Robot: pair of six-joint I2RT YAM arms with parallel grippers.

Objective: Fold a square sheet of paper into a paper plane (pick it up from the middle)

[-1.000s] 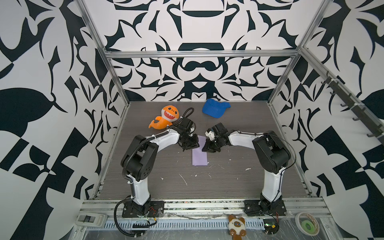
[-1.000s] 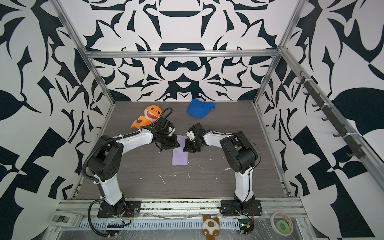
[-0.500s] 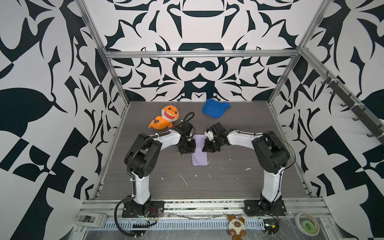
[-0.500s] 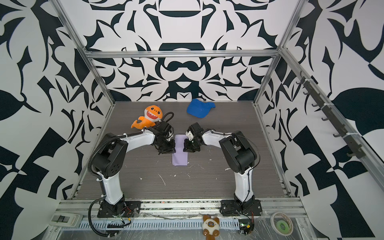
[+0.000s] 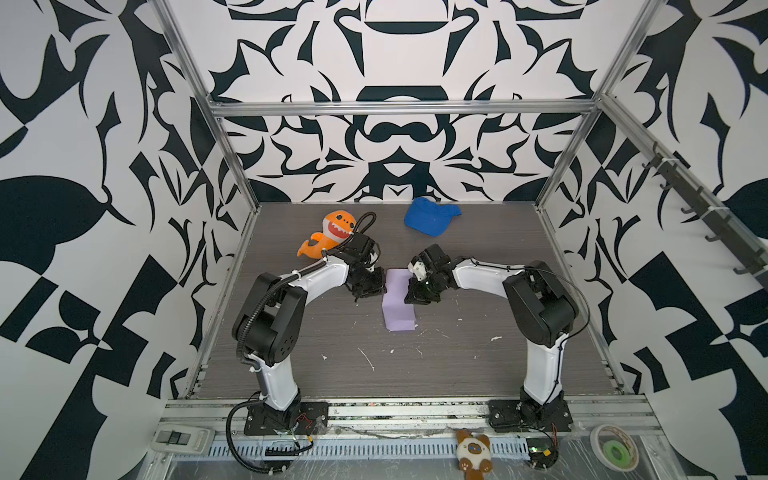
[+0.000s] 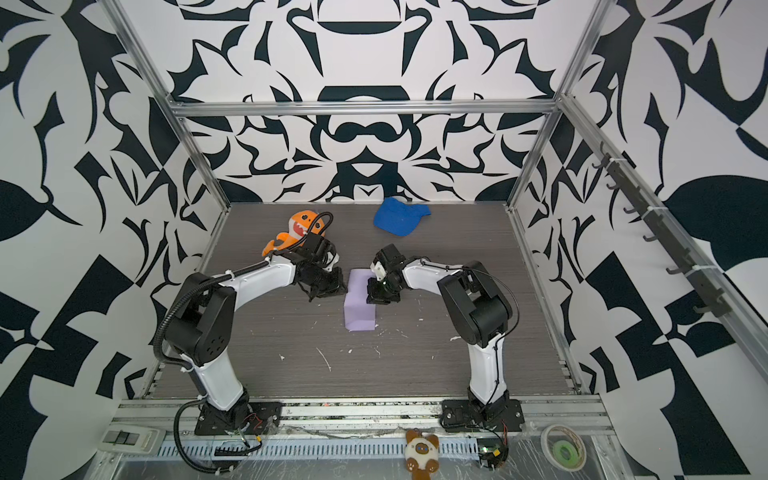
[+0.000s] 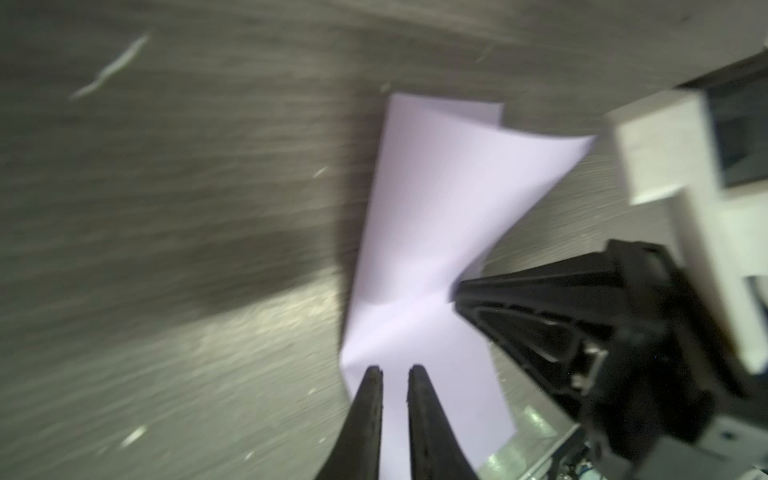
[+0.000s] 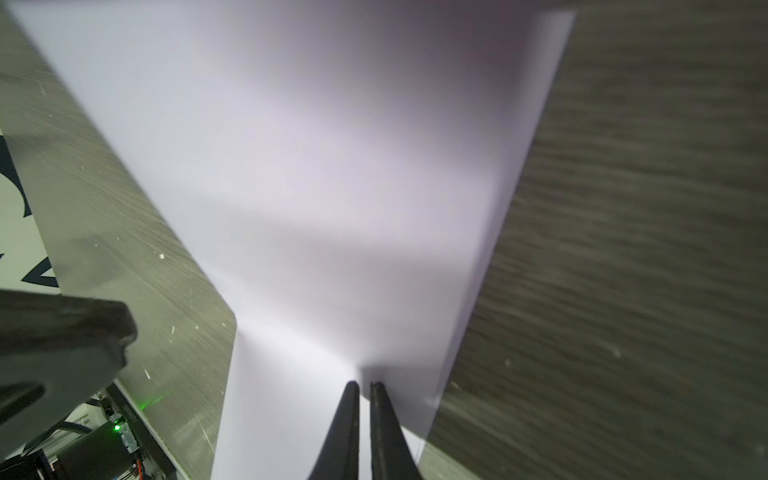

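Note:
The square sheet of paper [image 5: 399, 309] [image 6: 359, 309] lies folded into a narrow pale-lavender strip on the dark table between both grippers. My left gripper [image 5: 371, 291] [image 6: 332, 289] is low at its left edge. In the left wrist view its fingers [image 7: 395, 368] are nearly closed over the sheet [image 7: 436, 199], and I cannot tell if they pinch it. My right gripper [image 5: 415, 296] [image 6: 374, 297] is shut on the sheet's right flap, which rises from its tips [image 8: 364, 384] in the right wrist view. Creases spread from that pinch across the paper [image 8: 332, 166].
An orange plush shark [image 5: 328, 237] lies behind the left arm. A blue cap [image 5: 430, 218] sits at the back near the wall. White scraps [image 5: 368, 359] dot the table in front. Metal frame posts border the table on both sides.
My right gripper has stayed on the sheet's right edge and closed a little. The left gripper stays at the left edge, its arm shifting slightly.

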